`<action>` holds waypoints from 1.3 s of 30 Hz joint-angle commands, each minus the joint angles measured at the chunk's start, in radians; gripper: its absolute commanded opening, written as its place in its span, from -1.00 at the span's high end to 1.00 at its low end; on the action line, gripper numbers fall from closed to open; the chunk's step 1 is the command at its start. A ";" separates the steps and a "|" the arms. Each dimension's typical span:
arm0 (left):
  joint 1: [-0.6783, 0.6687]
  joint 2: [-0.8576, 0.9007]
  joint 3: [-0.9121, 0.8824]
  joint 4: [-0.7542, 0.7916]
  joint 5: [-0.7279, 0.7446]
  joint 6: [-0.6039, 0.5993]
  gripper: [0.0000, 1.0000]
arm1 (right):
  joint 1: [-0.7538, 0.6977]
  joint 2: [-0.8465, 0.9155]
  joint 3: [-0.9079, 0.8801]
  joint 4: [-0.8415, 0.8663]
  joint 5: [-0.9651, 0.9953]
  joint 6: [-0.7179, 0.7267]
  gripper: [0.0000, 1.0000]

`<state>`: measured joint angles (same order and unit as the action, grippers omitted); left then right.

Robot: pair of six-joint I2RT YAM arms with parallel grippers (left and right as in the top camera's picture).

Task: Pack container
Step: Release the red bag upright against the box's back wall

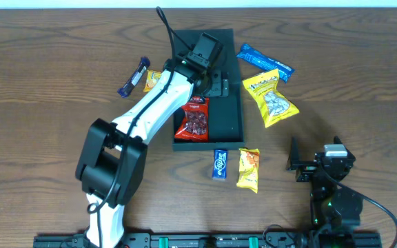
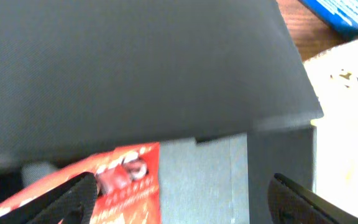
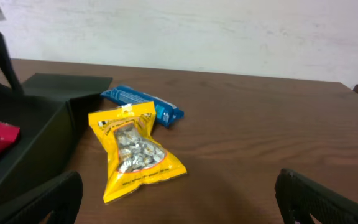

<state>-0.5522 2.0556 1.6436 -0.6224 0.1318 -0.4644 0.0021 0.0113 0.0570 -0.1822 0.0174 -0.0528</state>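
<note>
Over box (image 1: 227, 120), your left gripper (image 2: 185, 180) spread, empty; red packet (image 1: 197, 117) already inside. Right gripper (image 3: 179, 180) spread, idle. Next: fetch yellow bag (image 1: 271, 100), likely within right arm's reach.

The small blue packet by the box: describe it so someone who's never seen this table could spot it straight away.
Find the black rectangular cardboard box in the middle of the brown wooden table. Just outside its edge nearest the robot bases, two small packets lie side by side. Yours is the short dark blue rectangular packet; its neighbour is a longer orange-yellow pouch.
</note>
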 commanded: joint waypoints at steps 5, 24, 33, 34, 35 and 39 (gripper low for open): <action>-0.005 0.099 0.024 0.027 -0.016 0.009 -0.72 | -0.008 -0.004 -0.004 0.000 0.001 -0.008 -0.99; -0.004 0.090 0.026 0.093 -0.092 0.063 -0.62 | -0.008 -0.004 -0.004 0.000 0.001 -0.008 -0.98; -0.024 -0.025 0.051 -0.150 -0.272 0.105 -0.46 | -0.008 -0.005 -0.004 0.000 0.001 -0.008 -0.98; -0.024 -0.025 0.050 -0.172 -0.270 0.105 -0.40 | -0.008 -0.004 -0.004 -0.001 0.001 -0.008 -0.99; -0.024 -0.024 0.046 -0.185 -0.269 0.103 -0.36 | -0.008 -0.005 -0.004 -0.001 0.001 -0.008 -0.98; -0.031 -0.024 0.041 -0.222 -0.185 0.103 -0.36 | -0.008 -0.004 -0.004 0.000 0.001 -0.008 -0.98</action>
<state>-0.5781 2.0277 1.6772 -0.8330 -0.0864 -0.3695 0.0021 0.0113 0.0570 -0.1822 0.0174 -0.0528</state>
